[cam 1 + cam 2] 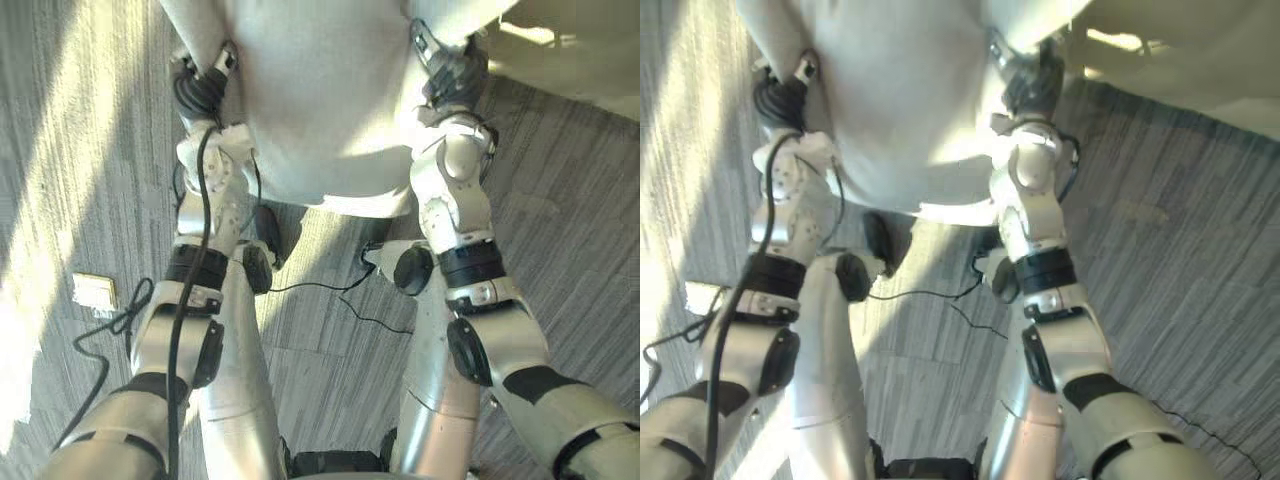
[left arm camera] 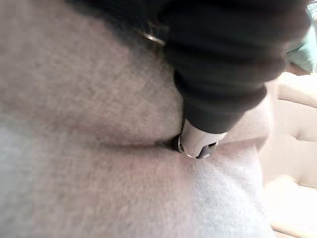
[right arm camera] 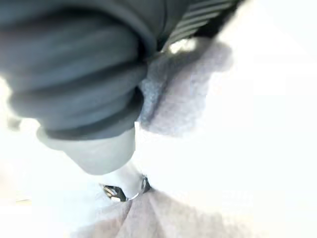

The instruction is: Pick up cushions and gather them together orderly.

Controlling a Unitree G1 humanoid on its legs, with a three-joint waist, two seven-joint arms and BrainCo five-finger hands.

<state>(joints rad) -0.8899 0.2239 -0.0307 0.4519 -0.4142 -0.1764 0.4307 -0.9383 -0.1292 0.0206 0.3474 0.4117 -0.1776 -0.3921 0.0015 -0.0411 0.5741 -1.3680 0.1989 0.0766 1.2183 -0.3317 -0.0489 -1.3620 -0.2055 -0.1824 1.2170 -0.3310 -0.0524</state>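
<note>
Sunlit floor
Grey ribbed carpet [image 1: 580,200] is streaked with sunlight; a pale plate [image 1: 95,291] is set into it.

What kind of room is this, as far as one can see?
Probably a carpeted lounge or office room, indoors. The floor is covered with grey striped carpet, there is a cream upholstered seat, likely a sofa, and a large grey cushion is in view.

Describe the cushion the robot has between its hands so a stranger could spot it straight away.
Look at the grey ribbed carpet floor below the robot. Above it, with the left hand at one side edge and the right hand at the other, hangs a large pale grey fabric cushion. Unlike the small flat cream rectangular plate on the carpet, it is broad and soft.
</note>
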